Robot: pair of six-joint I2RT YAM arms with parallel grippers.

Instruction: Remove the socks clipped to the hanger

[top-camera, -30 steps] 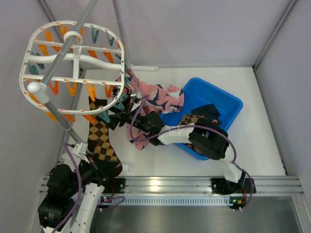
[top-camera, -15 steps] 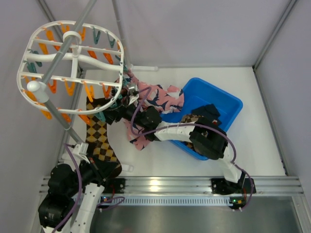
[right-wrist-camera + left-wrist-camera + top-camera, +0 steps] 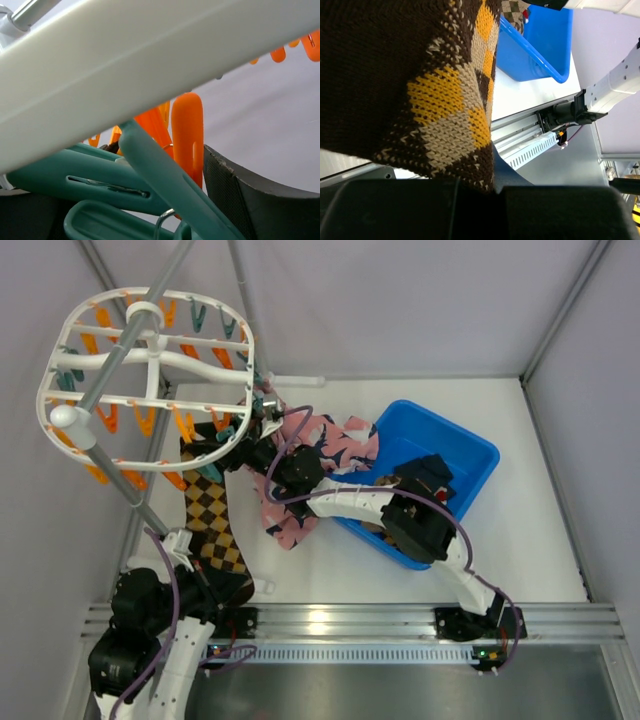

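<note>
The white oval hanger (image 3: 150, 370) hangs at the upper left, with orange and teal clips along its bars. A brown checkered sock (image 3: 212, 525) hangs from its near rim, and my left gripper (image 3: 215, 585) is shut on the sock's lower end. That sock (image 3: 420, 85) fills the left wrist view above the gripper (image 3: 492, 187). My right gripper (image 3: 262, 430) is at the hanger's right rim beside the pink socks (image 3: 325, 440). In the right wrist view a teal clip (image 3: 165, 180) and an orange clip (image 3: 187, 135) lie between its fingers (image 3: 250, 195), under the rim (image 3: 125, 75). Whether they press the clips is unclear.
A blue bin (image 3: 470, 450) holding socks stands on the table at the right, under my right arm. The grey pole (image 3: 110, 370) carrying the hanger runs diagonally across the left side. Grey curtain walls close in the table's back and sides.
My right gripper has moved up and left to the hanger's rim, its jaws narrowing round the clips. The hanger has swung slightly. The left gripper has kept its hold on the checkered sock.
</note>
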